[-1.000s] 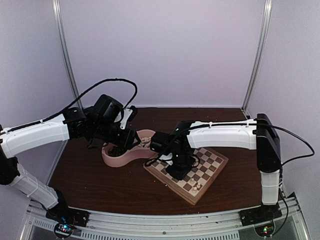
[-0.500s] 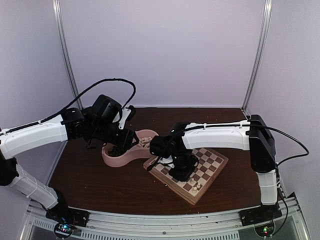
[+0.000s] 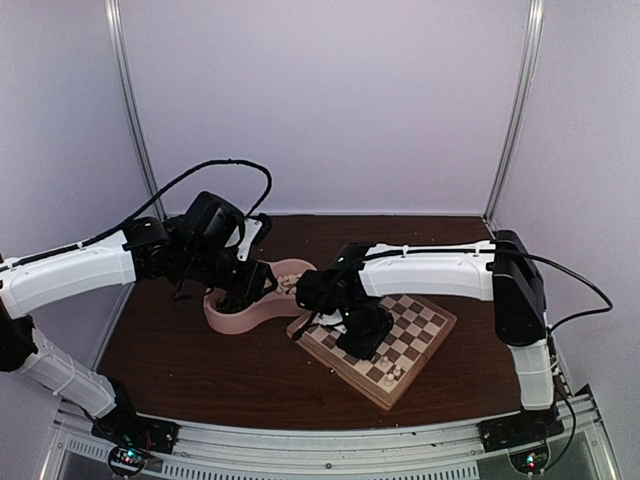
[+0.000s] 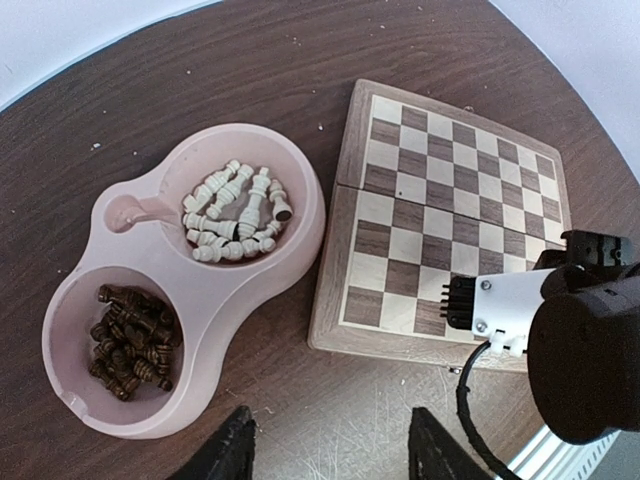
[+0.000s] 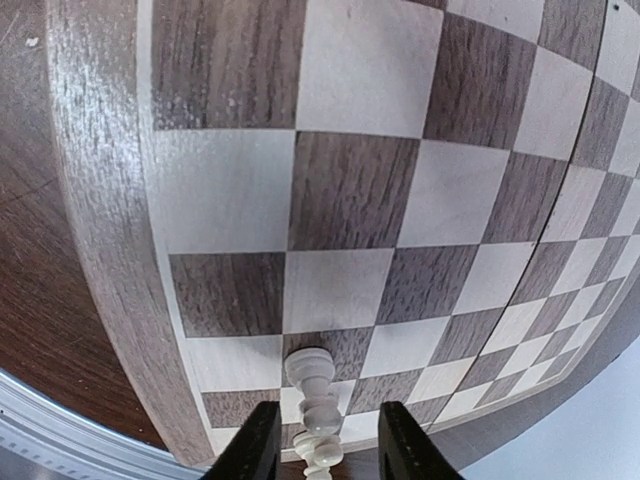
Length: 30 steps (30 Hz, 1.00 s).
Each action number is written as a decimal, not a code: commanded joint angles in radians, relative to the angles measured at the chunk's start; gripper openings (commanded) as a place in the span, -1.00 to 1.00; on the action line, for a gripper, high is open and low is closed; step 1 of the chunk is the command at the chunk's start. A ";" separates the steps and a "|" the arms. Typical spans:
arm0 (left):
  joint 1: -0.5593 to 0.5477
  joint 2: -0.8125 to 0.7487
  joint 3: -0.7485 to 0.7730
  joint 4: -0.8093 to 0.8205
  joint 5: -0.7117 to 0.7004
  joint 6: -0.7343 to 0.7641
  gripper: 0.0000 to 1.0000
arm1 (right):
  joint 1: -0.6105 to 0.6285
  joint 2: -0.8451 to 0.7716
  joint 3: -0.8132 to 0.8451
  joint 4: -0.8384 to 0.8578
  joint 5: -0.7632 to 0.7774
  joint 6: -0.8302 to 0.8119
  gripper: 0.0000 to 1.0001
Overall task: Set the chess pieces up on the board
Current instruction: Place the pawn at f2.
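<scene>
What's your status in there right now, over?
Left fingers open, empty, by the pink dish. Right fingers apart around a white piece standing on the board, near its edge. Nothing blocking.

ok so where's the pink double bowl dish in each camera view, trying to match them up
top external: the pink dish lies left of centre, beside the left corner of the board.
left wrist: it fills the left half, left of the board, with cream pieces in its upper bowl and dark pieces in the lower.
right wrist: not in it; the board fills the picture.
shared landmark: the board, in all three views.
</scene>
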<state>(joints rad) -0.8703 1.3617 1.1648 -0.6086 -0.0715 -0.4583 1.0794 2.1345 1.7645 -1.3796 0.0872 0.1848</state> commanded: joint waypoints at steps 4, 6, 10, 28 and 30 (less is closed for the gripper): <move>0.002 -0.009 -0.008 -0.005 0.000 0.001 0.07 | -0.006 -0.034 0.019 0.027 0.031 -0.001 -0.27; 0.002 -0.010 -0.007 -0.005 -0.001 0.002 0.07 | -0.007 -0.054 0.005 0.045 0.022 0.001 -0.27; 0.002 -0.008 -0.003 -0.005 -0.001 0.003 0.07 | -0.012 -0.090 -0.033 0.079 -0.011 0.001 -0.27; 0.002 0.017 0.011 -0.005 0.015 -0.001 0.07 | -0.021 -0.062 -0.084 0.116 -0.026 -0.014 -0.52; 0.002 0.020 0.012 -0.005 0.016 -0.003 0.07 | -0.022 -0.063 -0.086 0.118 -0.032 -0.016 -0.54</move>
<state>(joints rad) -0.8703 1.3693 1.1648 -0.6106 -0.0666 -0.4587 1.0653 2.0724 1.6894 -1.2770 0.0639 0.1802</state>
